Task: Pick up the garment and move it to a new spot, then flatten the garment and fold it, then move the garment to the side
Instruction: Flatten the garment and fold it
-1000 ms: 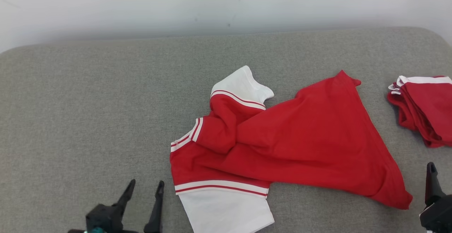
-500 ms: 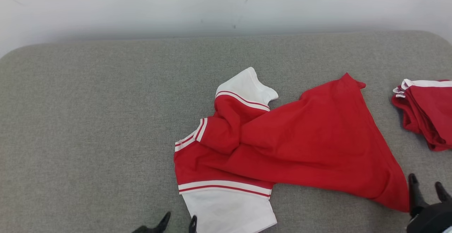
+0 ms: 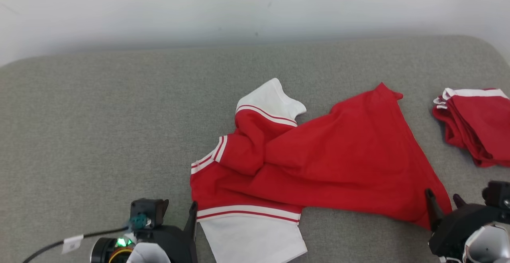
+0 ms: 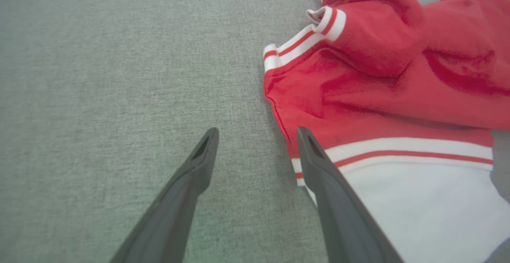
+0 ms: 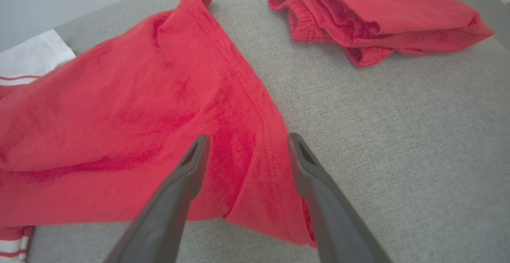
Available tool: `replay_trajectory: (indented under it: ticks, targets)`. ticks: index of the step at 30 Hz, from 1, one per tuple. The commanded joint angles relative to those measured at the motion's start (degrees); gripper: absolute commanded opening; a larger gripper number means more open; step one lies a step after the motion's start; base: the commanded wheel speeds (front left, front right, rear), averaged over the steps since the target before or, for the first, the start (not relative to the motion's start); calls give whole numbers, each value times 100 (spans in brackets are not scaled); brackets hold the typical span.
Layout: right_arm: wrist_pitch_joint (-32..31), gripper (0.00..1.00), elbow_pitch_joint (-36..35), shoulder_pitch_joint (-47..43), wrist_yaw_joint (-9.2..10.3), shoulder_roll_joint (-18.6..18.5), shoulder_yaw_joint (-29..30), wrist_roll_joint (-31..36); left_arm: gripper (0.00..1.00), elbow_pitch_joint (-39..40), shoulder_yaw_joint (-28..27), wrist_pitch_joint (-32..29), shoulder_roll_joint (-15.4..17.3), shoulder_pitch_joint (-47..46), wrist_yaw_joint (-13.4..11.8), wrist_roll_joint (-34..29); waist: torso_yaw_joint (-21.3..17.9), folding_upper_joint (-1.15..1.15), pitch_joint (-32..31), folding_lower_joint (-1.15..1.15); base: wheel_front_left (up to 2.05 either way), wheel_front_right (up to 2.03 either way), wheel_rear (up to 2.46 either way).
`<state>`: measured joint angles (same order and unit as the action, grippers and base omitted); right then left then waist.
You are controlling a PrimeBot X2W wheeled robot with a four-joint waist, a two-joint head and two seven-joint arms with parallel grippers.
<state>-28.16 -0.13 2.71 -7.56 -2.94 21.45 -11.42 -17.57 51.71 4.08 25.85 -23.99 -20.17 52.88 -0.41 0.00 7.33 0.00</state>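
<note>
A red-and-white garment lies centred on a cushion. The left gripper, at seven o'clock, gapes wide at the edge of its white sleeve. The right gripper, at five o'clock, is spread wide astride the red hem.

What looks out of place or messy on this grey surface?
The red and white shirt lies crumpled, not flat: its body is twisted rightward over itself and one white sleeve pokes out behind. The folded red pile at right looks fine. Nothing torn or spilled.
</note>
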Motion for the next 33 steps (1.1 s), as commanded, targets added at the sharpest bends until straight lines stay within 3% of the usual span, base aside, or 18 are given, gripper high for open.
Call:
replay_trajectory:
  ticks: [1,13,23,31,32,33]
  targets:
    - [-360,100,85,219,13,12,2,198,100,-140,32,-160,-59,-208,3,0,-115,0,193,0,0,0,0]
    - [-1637,100,-177,877,14,17,318,807,100,-447,184,-507,-446,-516,-72,18,5,0,728,0,0,0,0]
    - [-2193,100,-291,786,14,15,207,656,100,-624,93,-592,-461,-434,-205,190,67,0,694,0,0,0,0]
    - [-2342,100,-381,658,14,15,184,543,100,-21,46,-68,-246,-363,-375,-157,101,0,663,0,0,0,0]
    - [-2343,90,-379,656,14,15,183,537,100,69,22,-14,-204,-328,-413,-174,114,0,663,0,0,0,0]
    - [-2322,72,-391,661,14,14,175,528,100,140,19,16,-151,-288,-449,-204,130,0,662,0,0,0,0]
